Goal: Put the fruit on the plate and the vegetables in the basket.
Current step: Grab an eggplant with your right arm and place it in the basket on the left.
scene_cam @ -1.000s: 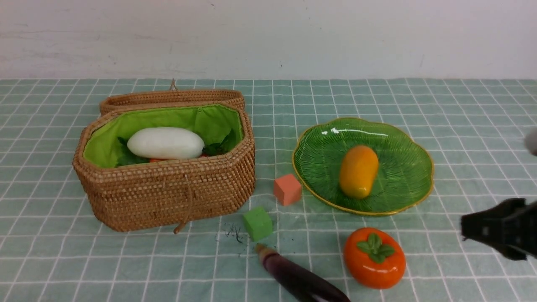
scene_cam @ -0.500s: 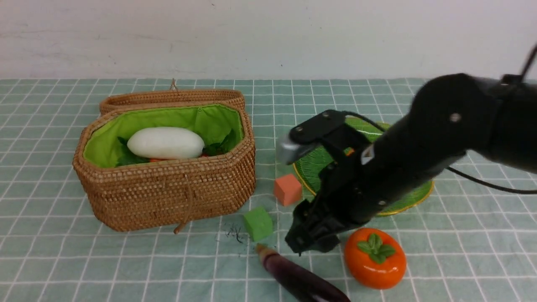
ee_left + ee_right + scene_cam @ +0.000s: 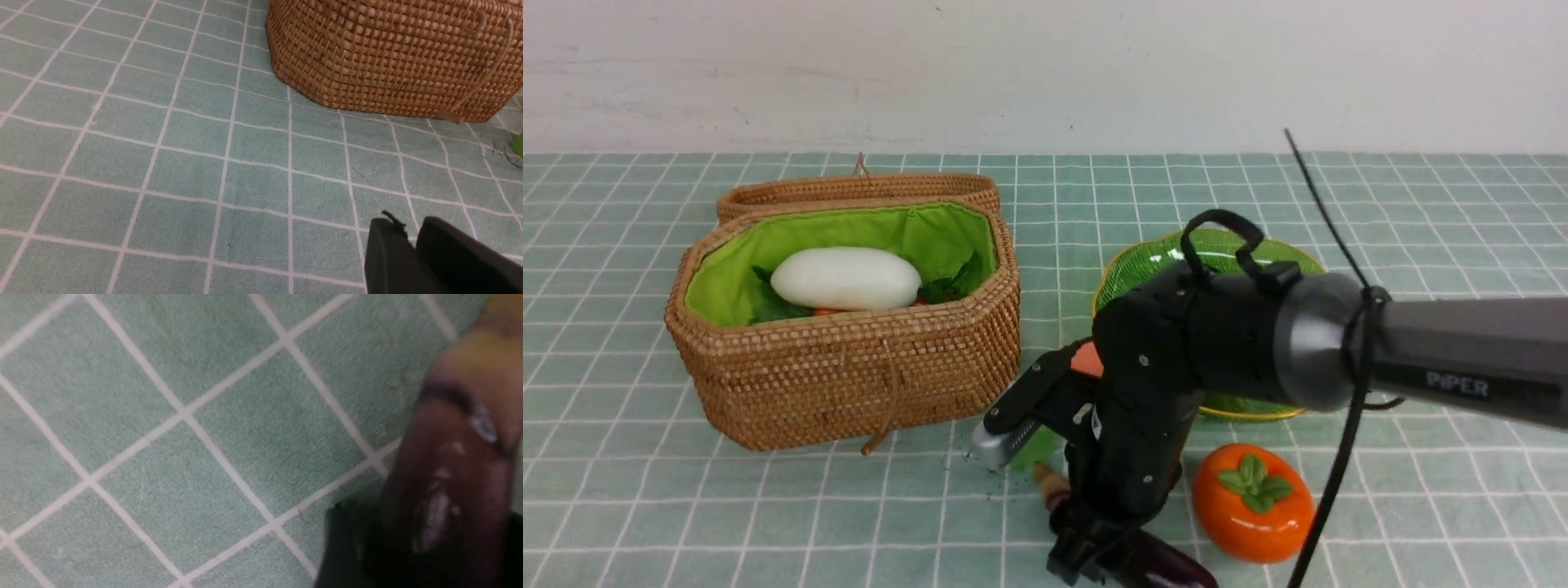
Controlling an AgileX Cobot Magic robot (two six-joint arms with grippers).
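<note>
Front view: right gripper (image 3: 1086, 563) hanging over eggplant (image 3: 1176, 567), grasp impossible to tell. Eggplant lying near, left of persimmon (image 3: 1252, 502), looking glossy dark purple, tan stem tip; left gripper (image 3: 412, 245) sitting slightly open, empty.

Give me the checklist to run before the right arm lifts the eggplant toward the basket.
1. Right gripper down at the eggplant: ok.
2. Jaws closed on the eggplant: cannot tell; the right wrist view is blurred.
3. Basket lid open: ok.
4. Room beside the radish for a long eggplant: cannot tell.
5. Persimmon apart from the gripper: ok.
6. Left gripper slightly open and outside the front view: ok.
</note>
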